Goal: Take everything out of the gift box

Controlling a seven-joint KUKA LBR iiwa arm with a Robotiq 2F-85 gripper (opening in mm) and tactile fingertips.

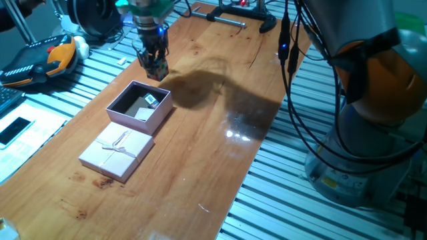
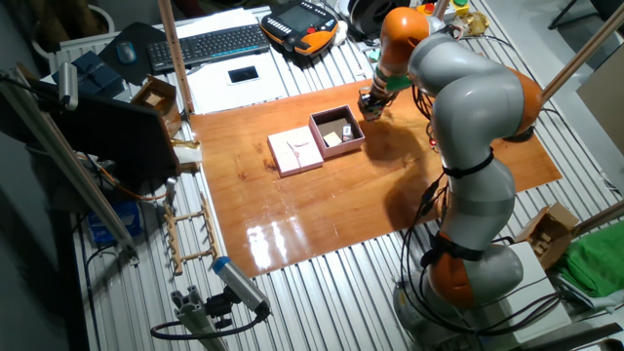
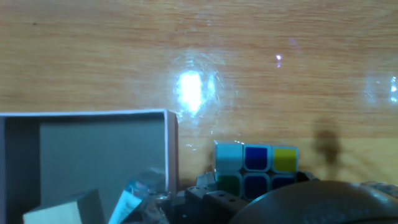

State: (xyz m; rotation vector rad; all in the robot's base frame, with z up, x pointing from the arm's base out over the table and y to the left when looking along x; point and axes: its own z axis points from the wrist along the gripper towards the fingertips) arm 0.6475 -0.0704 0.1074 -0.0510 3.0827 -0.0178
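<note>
On wooden table (image 1: 220, 127): smooth, glossy planks, lamp glare on varnish; slatted metal bench all round. Largest to smallest as follows.

Arm (image 2: 468, 107): rounded grey casing, orange joint bands, reaching across from beside table.

Gift box (image 1: 140, 107): square, pale pink cardboard, dark lining, open on top, standing on table. Inside: plain grey-tan cube (image 3: 65, 210) near one wall, tiny whitish piece (image 1: 151, 100) beside it.

Lid (image 1: 117, 152): matching pink, flat, thin ribbon bow on top, lying just beside box and touching one wall.

Gripper (image 1: 155, 61): black fingers, just outside box, low over table, pinching multicoloured puzzle cube (image 3: 255, 168). Cube faces glossy, square tiles in pale blue, dark blue, yellow and green. Cube outside box, next to its pink wall; contact with table not discernible.

Surroundings: keyboard (image 2: 210, 44), orange-and-black pendant (image 1: 40, 59), black cables (image 1: 293, 80) hanging near arm base. Hand view partly blocked below by dark gripper body.
</note>
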